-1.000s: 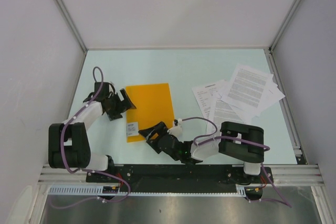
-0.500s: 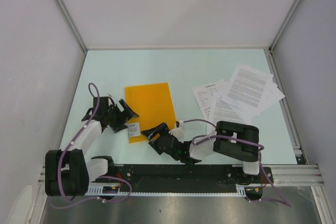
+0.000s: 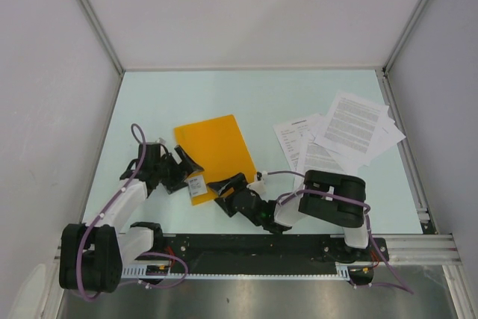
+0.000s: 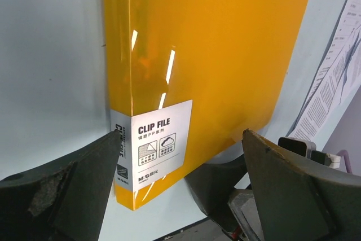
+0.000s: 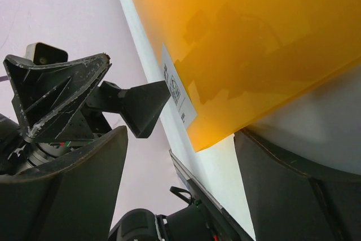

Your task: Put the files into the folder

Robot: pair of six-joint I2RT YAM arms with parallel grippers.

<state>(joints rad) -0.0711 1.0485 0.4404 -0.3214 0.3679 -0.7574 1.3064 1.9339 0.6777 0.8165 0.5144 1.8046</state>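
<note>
Left gripper [image 3: 181, 167] and right gripper [image 3: 226, 186] crowd the folder's [image 3: 215, 147] near corner; tight there. You have bare table [image 3: 224, 95] beyond the folder and toward the files [image 3: 345, 134].

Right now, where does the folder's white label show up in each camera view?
Top external: white label at the folder's near-left corner, centre-left.
Left wrist: lower centre, reading CLIP FILE.
Right wrist: centre, a slanted sliver.
Shared landmark: the orange folder's corner beside it.

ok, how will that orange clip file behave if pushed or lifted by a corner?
Probably slippery: the clip file has a glossy cover with glare streaks. Thin and flat on the table, so likely light and bendy; a push may slide or spin it.
</note>
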